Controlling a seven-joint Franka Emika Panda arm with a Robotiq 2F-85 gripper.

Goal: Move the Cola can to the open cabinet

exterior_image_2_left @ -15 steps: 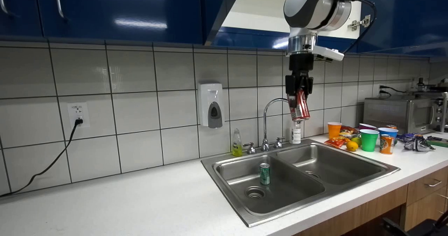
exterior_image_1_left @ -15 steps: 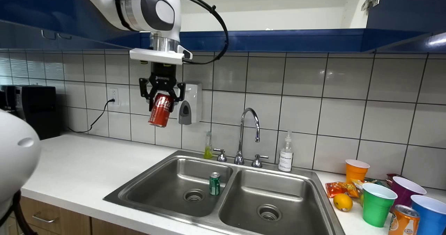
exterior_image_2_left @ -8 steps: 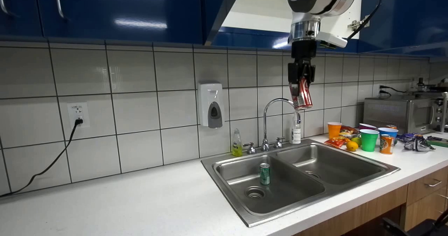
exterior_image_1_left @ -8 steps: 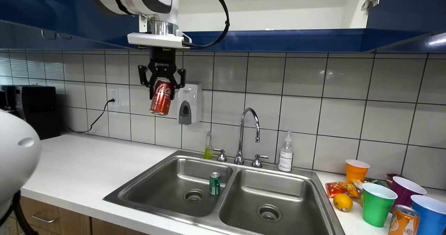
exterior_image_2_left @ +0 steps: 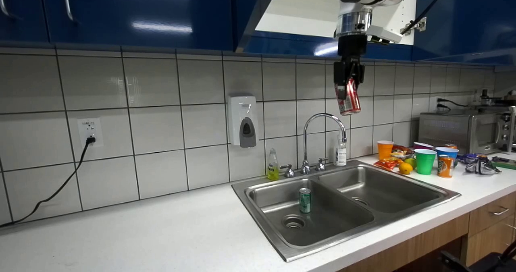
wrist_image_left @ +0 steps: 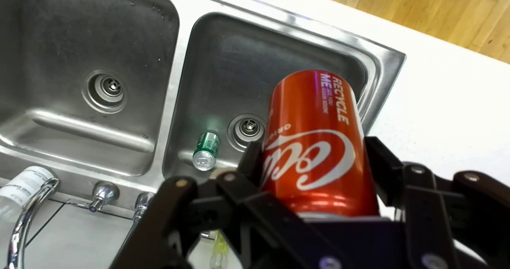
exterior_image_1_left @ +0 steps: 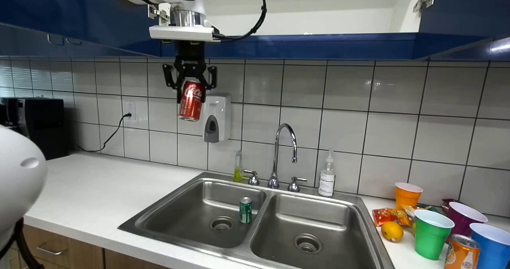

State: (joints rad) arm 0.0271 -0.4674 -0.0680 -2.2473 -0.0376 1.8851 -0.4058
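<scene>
The Cola can (exterior_image_1_left: 190, 108) is red with white lettering. My gripper (exterior_image_1_left: 191, 95) is shut on it, a finger on each side, and holds it in the air, slightly tilted. In an exterior view the can (exterior_image_2_left: 351, 102) hangs above the faucet's level. In the wrist view the can (wrist_image_left: 308, 141) sits between the dark fingers (wrist_image_left: 384, 167), its end close to the gripper's palm. The open cabinet (exterior_image_1_left: 303, 46) has a blue lower edge and a white interior; it also shows in an exterior view (exterior_image_2_left: 298, 20). The can hangs lower than the cabinet's bottom edge.
A green can (exterior_image_1_left: 246, 213) stands in the sink (exterior_image_1_left: 159, 237) below. A chrome faucet (exterior_image_1_left: 275, 157), a wall soap dispenser (exterior_image_1_left: 221, 113) and a hand-soap bottle (exterior_image_1_left: 327, 179) are nearby. Cups, snacks and an orange can (exterior_image_1_left: 462, 253) stand right of the sink. A cabinet door (exterior_image_1_left: 466, 10) hangs open.
My gripper has risen with the can in both exterior views, and the can has come up from near the faucet's height. The can looks a little more upright. The grip is unchanged.
</scene>
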